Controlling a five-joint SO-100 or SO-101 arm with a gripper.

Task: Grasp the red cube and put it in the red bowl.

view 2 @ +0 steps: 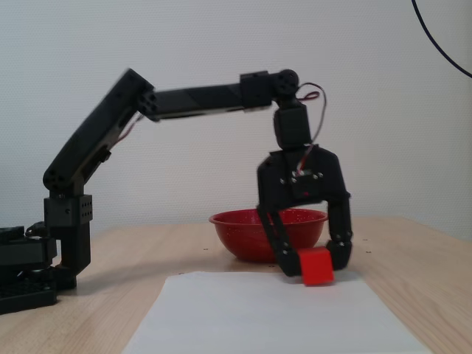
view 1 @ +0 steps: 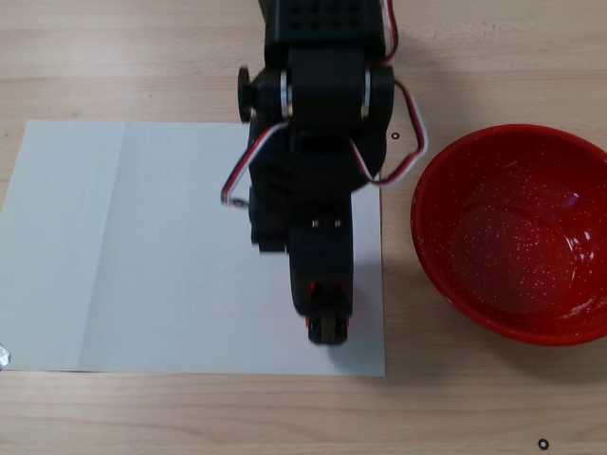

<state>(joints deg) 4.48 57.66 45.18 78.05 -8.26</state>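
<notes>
The red cube point(view 2: 317, 265) sits between my gripper's point(view 2: 318, 270) two black fingers, low over the white paper; both fingers touch its sides. I cannot tell whether it rests on the paper. In the fixed view from above, my gripper point(view 1: 327, 330) points down near the paper's front right corner and hides the cube except for thin red slivers point(view 1: 310, 328). The red bowl point(view 1: 446, 261), glossy with white speckles, stands empty on the wood to the right of the paper. In the side fixed view the bowl point(view 2: 243, 237) is behind the gripper.
A white paper sheet point(view 1: 142, 246) lies on the wooden table point(view 1: 474, 408); it also shows in the side view point(view 2: 258, 317). The arm's base point(view 2: 44, 258) stands at the left of the side view. Red, white and black wires point(view 1: 413, 142) loop off the wrist toward the bowl.
</notes>
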